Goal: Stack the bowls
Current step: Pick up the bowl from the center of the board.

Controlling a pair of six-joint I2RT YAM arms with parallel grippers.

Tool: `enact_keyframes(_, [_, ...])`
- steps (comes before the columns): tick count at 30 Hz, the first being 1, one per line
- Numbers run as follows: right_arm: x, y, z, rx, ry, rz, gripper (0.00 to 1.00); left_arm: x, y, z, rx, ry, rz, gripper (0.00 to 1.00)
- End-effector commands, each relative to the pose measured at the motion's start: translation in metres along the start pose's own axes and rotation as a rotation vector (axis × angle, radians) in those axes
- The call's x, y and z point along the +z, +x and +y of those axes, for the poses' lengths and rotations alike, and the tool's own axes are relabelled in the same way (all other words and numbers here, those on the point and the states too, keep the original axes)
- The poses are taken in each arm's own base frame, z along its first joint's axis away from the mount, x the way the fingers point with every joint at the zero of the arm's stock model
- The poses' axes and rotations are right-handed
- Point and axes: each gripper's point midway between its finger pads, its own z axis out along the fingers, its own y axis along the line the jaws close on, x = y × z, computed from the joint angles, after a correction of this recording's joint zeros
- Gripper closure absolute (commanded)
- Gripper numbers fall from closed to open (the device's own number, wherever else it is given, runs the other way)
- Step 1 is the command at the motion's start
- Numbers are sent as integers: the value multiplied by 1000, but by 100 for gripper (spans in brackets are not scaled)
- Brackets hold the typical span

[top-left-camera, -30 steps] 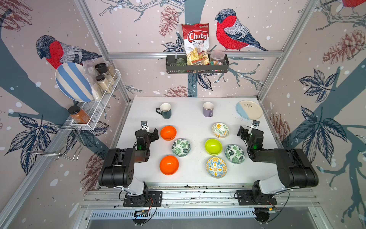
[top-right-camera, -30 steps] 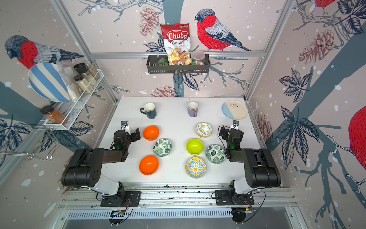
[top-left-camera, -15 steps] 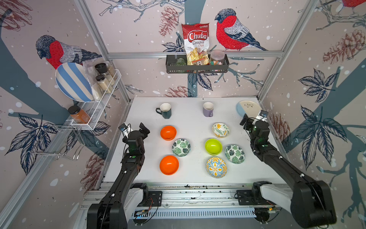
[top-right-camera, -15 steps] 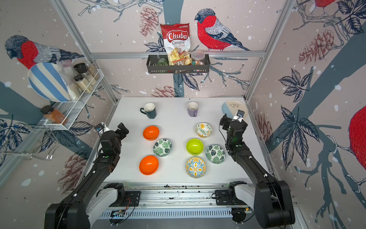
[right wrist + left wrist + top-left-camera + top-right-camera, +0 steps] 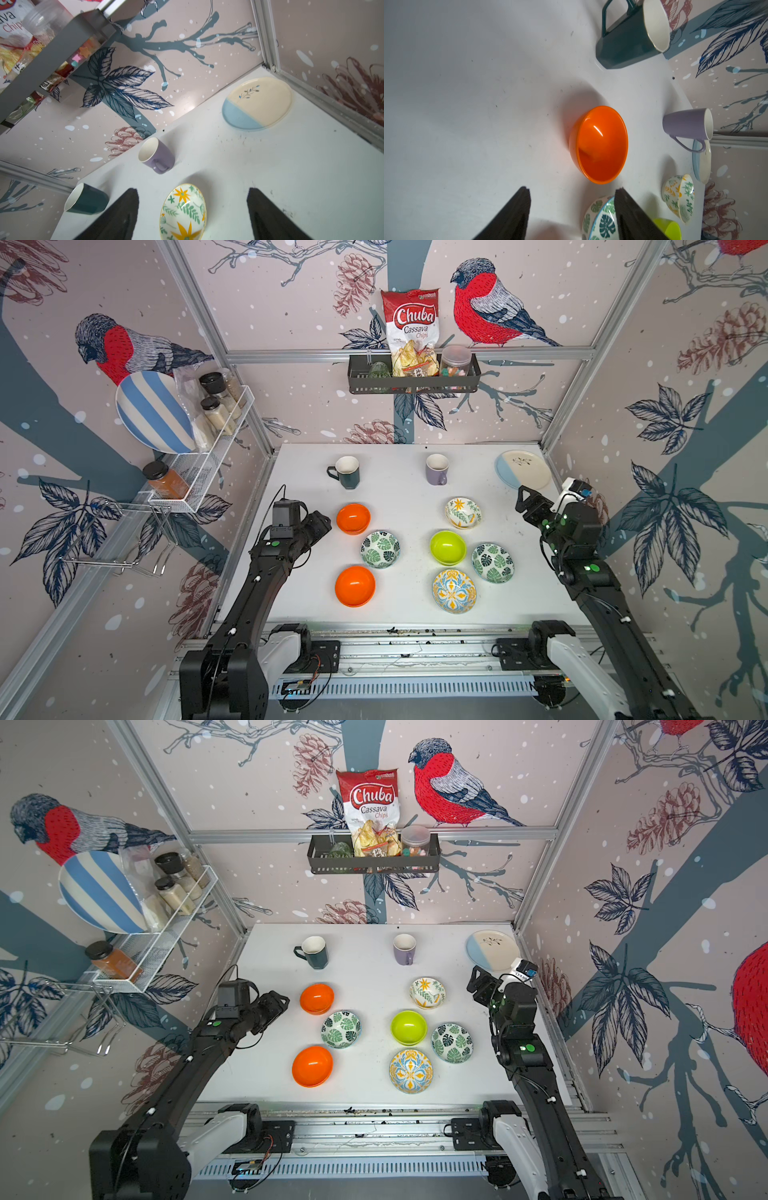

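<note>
All seven bowls stand upright and apart on the white table (image 5: 407, 489), none nested yet. On the left are the far orange bowl (image 5: 353, 518) and the near orange bowl (image 5: 355, 585), with the left leaf-print bowl (image 5: 380, 549) between them and a little to the right. On the right the yellow-floral bowl (image 5: 462, 512) is farthest. Nearer come the lime green bowl (image 5: 447, 547), the right leaf-print bowl (image 5: 492, 563) and the tile-patterned bowl (image 5: 454, 590).

The left gripper (image 5: 572, 190) hovers just left of the far orange bowl, its fingers (image 5: 512, 214) spread and empty. The right gripper (image 5: 192, 190) sits to the right of the yellow-floral bowl, its fingers (image 5: 116, 218) also spread and touching nothing.

The bowls look small, stiff and light. The orange and lime ones are glossy, so probably slippery, while the patterned ones look like glazed ware (likely heavier, and apt to chip if dropped). With no handles, the rim is the place to grip: one finger inside the wall, one outside, pinching firmly but not hard. Each should be lowered centred into the next bowl — a tilted bowl may slide off.
</note>
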Motion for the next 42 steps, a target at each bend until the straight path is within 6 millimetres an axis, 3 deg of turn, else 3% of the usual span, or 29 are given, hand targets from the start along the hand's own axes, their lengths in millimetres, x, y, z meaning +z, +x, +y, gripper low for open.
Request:
enact_keyframes(1, [-9, 33, -19, 14, 122, 177, 19, -19, 29, 2, 6, 4, 108, 28])
enact_keyframes(7, [-14, 59, -38, -15, 280, 349, 22, -41, 52, -8, 73, 43, 152, 16])
enact_keyframes(11, [-24, 81, -61, 15, 401, 435, 28, -43, 65, -11, 114, 35, 187, 15])
enact_keyframes(14, [-28, 107, -72, 55, 438, 511, 34, -44, 69, -13, 128, 39, 198, 15])
enact_keyframes(18, [-36, 145, -79, 106, 468, 647, 36, -45, 69, -11, 132, 34, 195, 15])
enact_keyframes(24, [-48, 180, -88, 119, 511, 738, 38, -46, 69, -11, 135, 39, 190, 15])
enact_keyframes(33, [-55, 196, -91, 130, 531, 781, 52, -48, 69, -13, 142, 45, 188, 15])
enact_keyframes(42, [-52, 210, -95, 170, 539, 803, 58, -53, 66, -15, 148, 61, 156, 14])
